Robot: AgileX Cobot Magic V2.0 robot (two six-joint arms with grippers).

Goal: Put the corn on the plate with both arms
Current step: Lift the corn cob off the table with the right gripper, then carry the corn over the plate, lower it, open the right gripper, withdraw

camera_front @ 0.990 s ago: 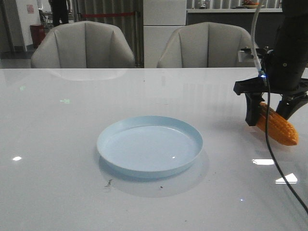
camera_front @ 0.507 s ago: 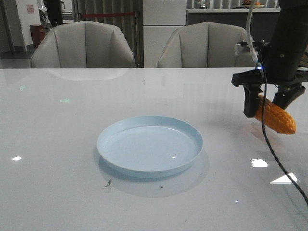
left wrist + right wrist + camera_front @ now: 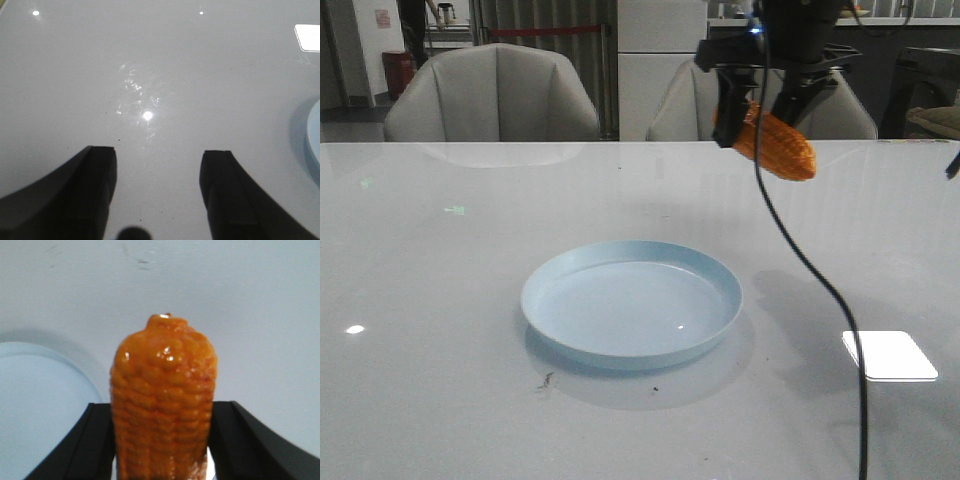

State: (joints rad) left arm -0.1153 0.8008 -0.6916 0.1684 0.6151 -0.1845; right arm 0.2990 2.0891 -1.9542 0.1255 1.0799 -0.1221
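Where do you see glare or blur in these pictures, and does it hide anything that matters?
Front view: a bright rectangular glare patch lies on the table, clear of the plate and the corn. Left wrist view: a small glare spot lies ahead of the open left gripper. Right wrist view: the corn is close and slightly soft, with shiny highlights, yet plainly clamped.

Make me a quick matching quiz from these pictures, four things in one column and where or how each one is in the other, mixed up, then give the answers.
Things:
1. corn
2. plate
3. left gripper
4. right gripper

States:
A. open, nothing between its fingers
B. lying bare on the white table
C. held up in the air, tip tilted downward
D. closed on the orange cob

Pairs: 1-C, 2-B, 3-A, 4-D
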